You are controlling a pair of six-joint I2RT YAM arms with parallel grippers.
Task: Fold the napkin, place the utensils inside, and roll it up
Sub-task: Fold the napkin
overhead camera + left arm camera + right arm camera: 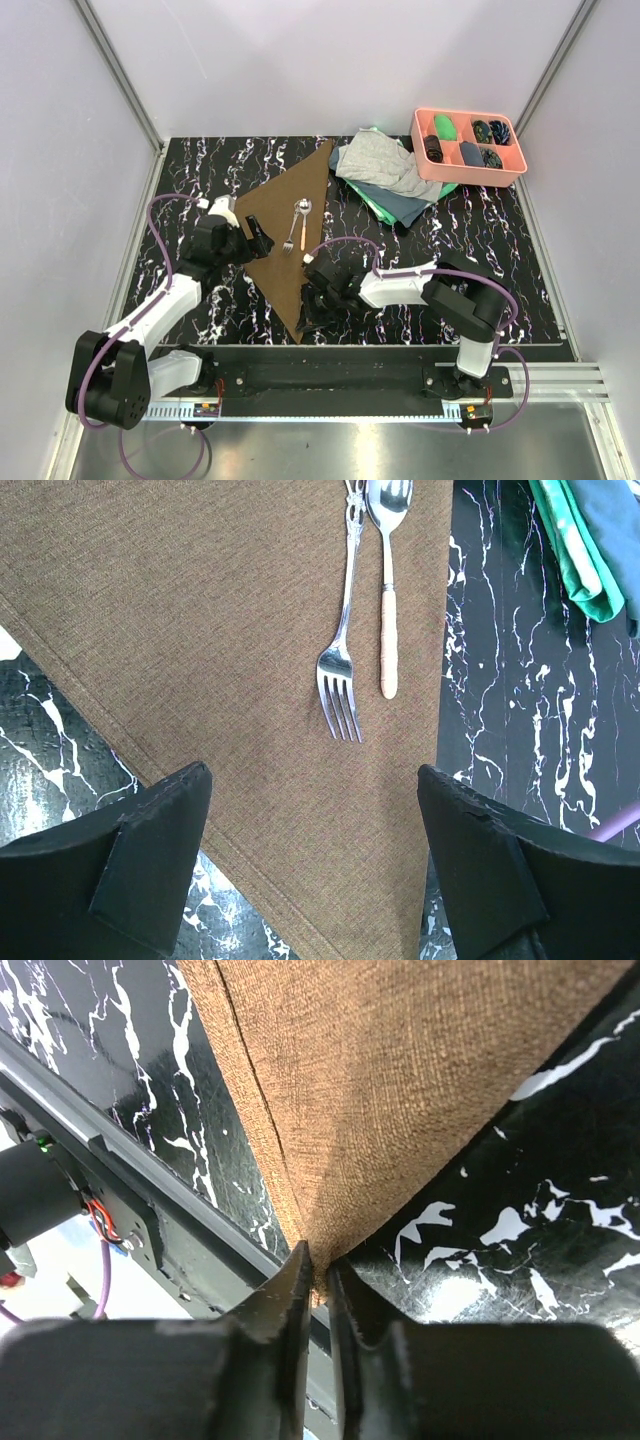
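**Napkin** (pixel 283 205): brown woven cloth, folded to a triangle, flat on the desk (pixel 500 230).
- Place: its near tip runs into my right jaws. Its left hem passes under my left jaws.
- Handling, as I judge it: light, soft and limp, with no stiffness to hold a shape. The coarse weave should grip well. A pull at one corner would drag the whole sheet and whatever lies on it.
- Hold: at a tip or along the hem, pinching both layers together.

**Fork** (pixel 340 680) and **spoon** (pixel 388 630): side by side on the napkin.
- Place: just ahead of my left jaws, tines pointing back at them. The spoon, orange-handled, lies on the right.
- Handling, as I judge it: rigid, smooth and thin, likely to slip or slide on tilted cloth. Best left lying and wrapped in place.

**Right jaws**: closed to a thin slit, pinching the napkin's tip.

**Left jaws**: spread wide, holding nothing, over the napkin.
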